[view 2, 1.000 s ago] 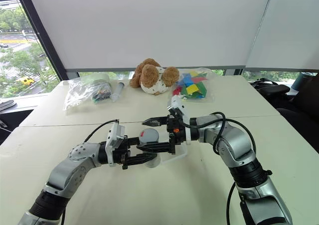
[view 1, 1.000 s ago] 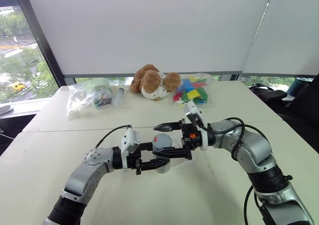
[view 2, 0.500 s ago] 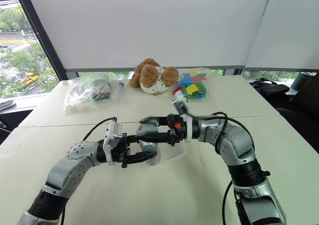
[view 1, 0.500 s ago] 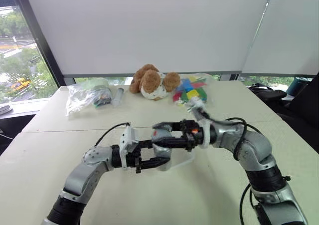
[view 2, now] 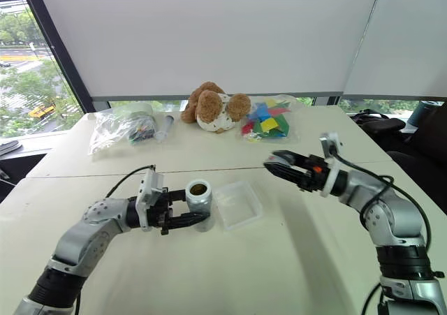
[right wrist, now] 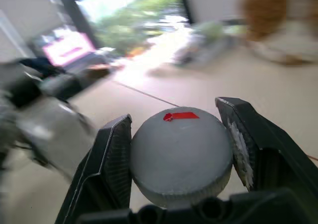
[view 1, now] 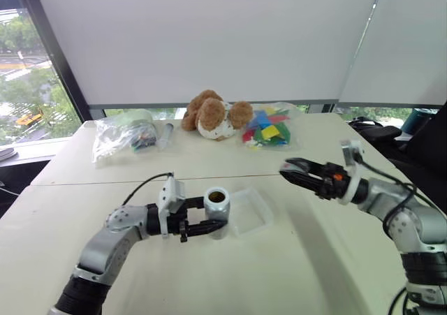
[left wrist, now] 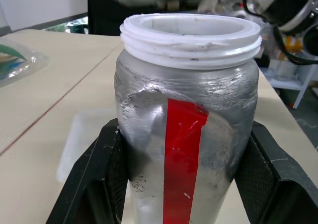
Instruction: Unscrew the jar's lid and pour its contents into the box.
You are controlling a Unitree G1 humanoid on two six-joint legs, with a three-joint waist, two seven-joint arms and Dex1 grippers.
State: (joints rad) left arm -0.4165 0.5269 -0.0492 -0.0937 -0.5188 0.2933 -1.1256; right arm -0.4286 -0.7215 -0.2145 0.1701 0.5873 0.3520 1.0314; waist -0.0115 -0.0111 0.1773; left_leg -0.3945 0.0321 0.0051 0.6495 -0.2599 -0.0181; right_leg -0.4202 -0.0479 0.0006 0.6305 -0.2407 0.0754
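Jar [left wrist: 186,134]: red stripe in my left wrist view; head view shows brown contents [view 2: 198,188].
Left gripper [view 2: 183,217]: clamps jar.
Right gripper [right wrist: 181,157]: pinches lid [right wrist: 181,152].

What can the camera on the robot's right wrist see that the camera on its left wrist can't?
Right wrist view alone: the round grey lid with a small red mark, pinched between the right gripper's black fingers. Left wrist view alone: the open jar, its white threaded rim bare and a red stripe down its side, clamped in the left gripper, with the clear box behind it. Both share the pale table.
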